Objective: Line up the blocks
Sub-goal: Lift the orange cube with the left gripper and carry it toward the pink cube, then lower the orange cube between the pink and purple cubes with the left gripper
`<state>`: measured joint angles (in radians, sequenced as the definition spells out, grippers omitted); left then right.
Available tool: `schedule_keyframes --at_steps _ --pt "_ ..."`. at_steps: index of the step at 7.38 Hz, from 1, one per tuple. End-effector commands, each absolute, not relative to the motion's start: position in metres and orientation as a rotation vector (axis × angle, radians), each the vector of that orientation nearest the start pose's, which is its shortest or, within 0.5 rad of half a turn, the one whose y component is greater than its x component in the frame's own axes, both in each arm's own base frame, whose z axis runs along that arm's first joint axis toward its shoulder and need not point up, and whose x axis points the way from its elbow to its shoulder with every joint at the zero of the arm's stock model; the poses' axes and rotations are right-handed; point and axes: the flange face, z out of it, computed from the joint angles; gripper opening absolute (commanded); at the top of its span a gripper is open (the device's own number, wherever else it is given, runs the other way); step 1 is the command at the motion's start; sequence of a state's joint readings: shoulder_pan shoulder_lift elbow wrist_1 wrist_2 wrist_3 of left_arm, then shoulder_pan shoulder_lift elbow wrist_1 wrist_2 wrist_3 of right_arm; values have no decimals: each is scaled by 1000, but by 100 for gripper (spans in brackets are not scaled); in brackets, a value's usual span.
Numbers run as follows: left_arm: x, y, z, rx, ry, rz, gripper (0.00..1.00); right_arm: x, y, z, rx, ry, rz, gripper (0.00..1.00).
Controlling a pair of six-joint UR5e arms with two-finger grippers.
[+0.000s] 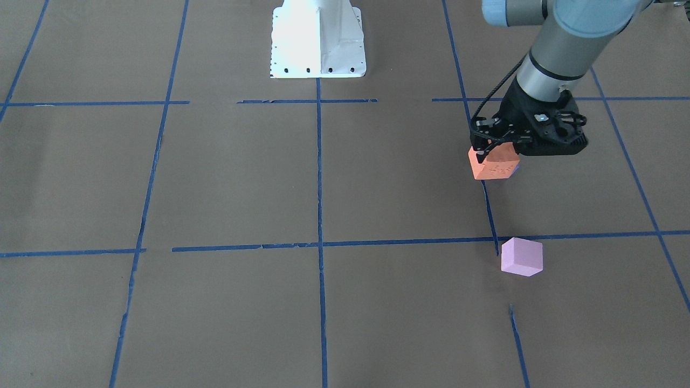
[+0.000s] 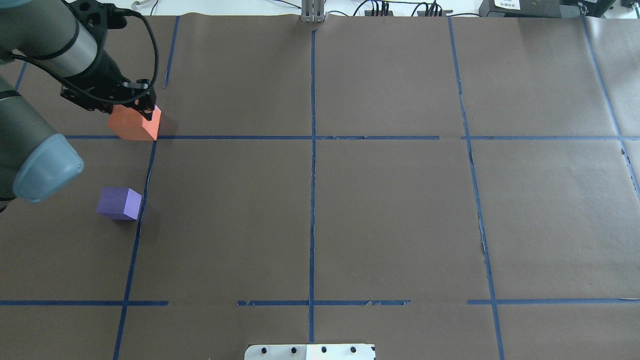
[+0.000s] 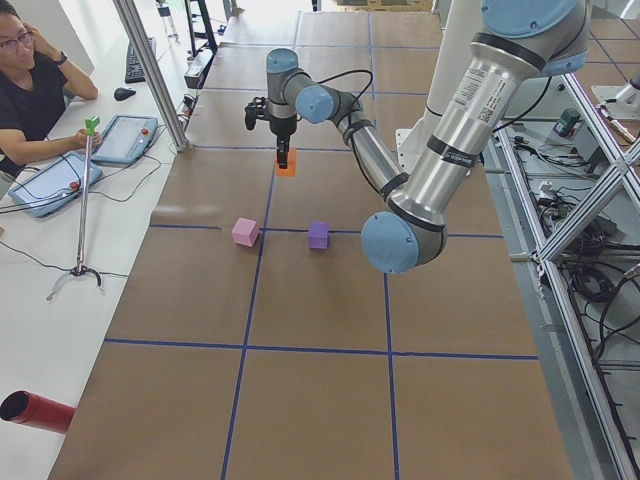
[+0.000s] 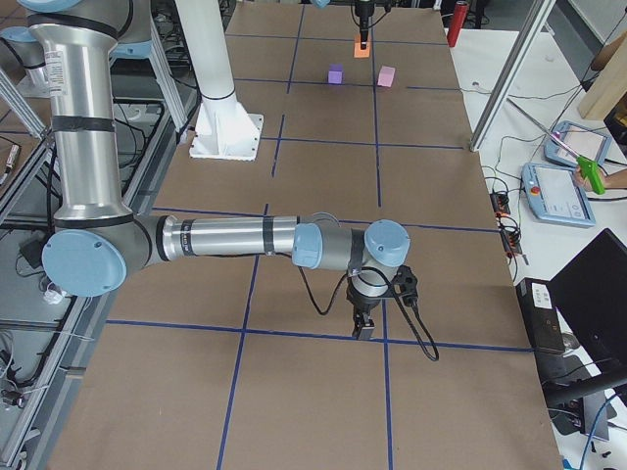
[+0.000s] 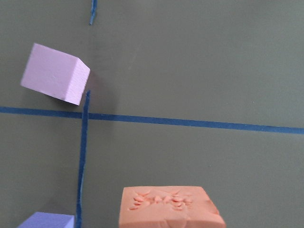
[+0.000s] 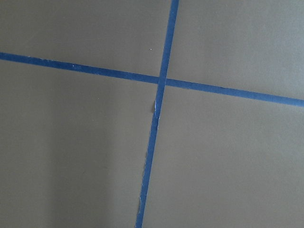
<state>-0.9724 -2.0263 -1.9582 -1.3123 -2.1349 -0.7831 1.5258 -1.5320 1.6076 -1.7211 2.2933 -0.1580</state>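
A table covered in brown paper (image 1: 215,188) is filling the scene, with strips of blue tape (image 1: 320,178) marking it into large squares. A white robot base (image 1: 318,40) is standing at the table's edge on the robot's side.

The left gripper (image 1: 495,151) is pointing straight down over the table's left part. Its two black fingers are pinching the orange block (image 1: 493,166) by its upper half. The block is hanging raised above the paper, near a crossing of tape lines, and its top face is looking rough and torn in the left wrist view.

The violet block (image 2: 119,203) is resting on the paper on the robot's side of the raised orange one, just beside a tape line. The pink block (image 1: 521,257) is sitting on the paper on the far side, just beside a tape crossing. One tape line is running between these two blocks.

The right gripper (image 4: 364,331) is hanging high over a tape line, well apart from the blocks. It is showing only in the side view, so I cannot tell whether its fingers are spread or pressed together. Its wrist camera is seeing only paper and crossed tape.
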Motion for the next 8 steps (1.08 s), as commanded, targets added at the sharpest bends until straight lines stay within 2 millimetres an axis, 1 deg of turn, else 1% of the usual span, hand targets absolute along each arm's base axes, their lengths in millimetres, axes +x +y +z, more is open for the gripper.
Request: schedule_keyframes --at_steps 1,2,3,4,5,6,7,8 --pt "190 -533 344 76 736 86 15 45 -504 640 -31 -726 -166 100" --pt "170 -540 371 53 729 86 15 45 -504 640 -31 -726 -166 100" --pt "173 -547 388 20 714 76 15 45 -504 640 -31 -726 -166 100" --pt "183 -560 404 2 711 64 14 45 -504 640 -31 -726 -166 100" --pt "195 -572 413 7 729 7 14 45 -504 640 -31 -726 -166 100" --pt "209 -578 420 25 762 -49 14 45 -504 640 -31 -726 -166 100" --pt "244 -573 429 20 784 -34 14 45 -504 640 -31 -726 -166 100" --pt "272 -566 437 0 786 0 14 45 -504 640 -31 -726 -166 100"
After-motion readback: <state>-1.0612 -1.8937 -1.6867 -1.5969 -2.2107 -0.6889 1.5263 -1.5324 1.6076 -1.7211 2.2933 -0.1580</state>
